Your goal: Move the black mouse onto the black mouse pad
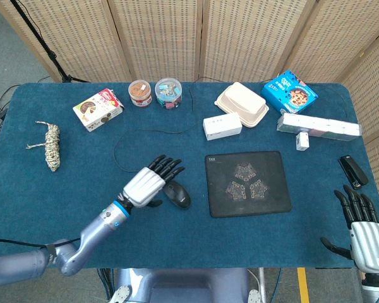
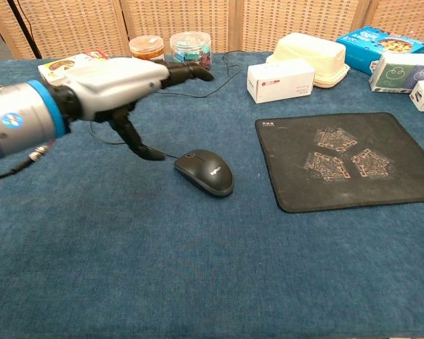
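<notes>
Not done yet — black mouse (image 2: 204, 171) sits on the blue cloth just left of the black mouse pad (image 2: 343, 159), near its left edge but I see no overlap. Remaining: one more short shove or carry rightward onto the pad, I'd say. My left hand (image 2: 120, 79) is open, fingers (image 1: 168, 165) spread and holding nothing, hovering up and left of the mouse; only the thumb reaches down close to its rear end, contact unclear. Right hand (image 1: 364, 230) is idle, fingers apart, well right of the pad.
</notes>
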You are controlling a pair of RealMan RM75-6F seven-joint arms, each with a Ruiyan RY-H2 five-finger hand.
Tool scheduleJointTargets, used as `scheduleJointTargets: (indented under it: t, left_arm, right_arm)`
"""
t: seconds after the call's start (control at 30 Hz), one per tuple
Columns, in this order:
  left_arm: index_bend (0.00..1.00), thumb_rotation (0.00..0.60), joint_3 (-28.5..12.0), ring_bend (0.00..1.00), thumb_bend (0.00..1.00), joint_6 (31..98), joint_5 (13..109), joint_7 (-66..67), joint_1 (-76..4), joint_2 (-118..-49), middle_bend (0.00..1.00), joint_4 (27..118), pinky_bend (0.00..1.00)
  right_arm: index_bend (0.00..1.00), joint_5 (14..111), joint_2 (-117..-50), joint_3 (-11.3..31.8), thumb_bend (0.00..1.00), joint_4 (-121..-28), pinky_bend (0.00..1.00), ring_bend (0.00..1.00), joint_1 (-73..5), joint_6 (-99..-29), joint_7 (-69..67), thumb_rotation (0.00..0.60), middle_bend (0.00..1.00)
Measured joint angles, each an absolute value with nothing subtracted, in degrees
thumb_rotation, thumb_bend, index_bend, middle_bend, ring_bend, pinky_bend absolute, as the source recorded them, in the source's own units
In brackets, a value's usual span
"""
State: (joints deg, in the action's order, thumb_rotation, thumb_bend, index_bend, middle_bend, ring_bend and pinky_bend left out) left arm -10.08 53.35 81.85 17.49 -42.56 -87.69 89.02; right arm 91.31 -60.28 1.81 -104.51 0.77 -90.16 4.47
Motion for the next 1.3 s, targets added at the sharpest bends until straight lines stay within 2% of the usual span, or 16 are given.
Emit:
scheduleJointTargets:
  t: [0.27,0.47,0.67,0.9,1.1,1.3]
  left_arm:
    - [0.00,0.600,-7.6,0.00,0.15,63.3,82.1,9.9,-32.8,-70.0,0.00,96.6,0.00]
    - [0.00,0.600,-5.0,0.00,0.15,71.7,82.3,0.9,-24.1,-60.4,0.00,100.0,0.00]
    - [0.00,0.600,-2.7,0.00,0.15,77.4,82.1,-6.1,-17.9,-56.4,0.00,100.8,0.00]
    - [0.00,0.600,-2.2,0.00,0.14,80.6,82.9,-9.4,-15.3,-54.0,0.00,101.1,0.00]
    - [0.00,0.600,-2.2,0.00,0.15,83.0,84.2,-13.1,-13.3,-52.3,0.00,101.0,0.00]
    - [0.00,0.600,-2.2,0.00,0.14,84.0,85.9,-14.9,-12.3,-51.4,0.00,100.9,0.00]
  right_arm:
    - [0.00,92.6,-61.5,1.9,0.00,-104.0,0.00,0.00,-3.1,-84.5,5.9,0.600,0.00]
    - [0.00,92.9,-61.9,3.2,0.00,-107.2,0.00,0.00,-7.9,-78.1,8.8,0.600,0.00]
    - [0.00,91.2,-62.4,4.6,0.00,-113.9,0.00,0.00,-13.2,-70.3,12.3,0.600,0.00]
    - [0.00,85.6,-65.6,6.8,0.00,-120.9,0.00,0.00,-20.3,-61.3,18.1,0.600,0.00]
    - [0.00,77.3,-72.3,9.6,0.00,-121.9,0.00,0.00,-26.8,-56.4,23.5,0.600,0.00]
    - [0.00,69.5,-82.8,12.3,0.00,-117.3,0.00,0.00,-31.9,-55.7,28.9,0.600,0.00]
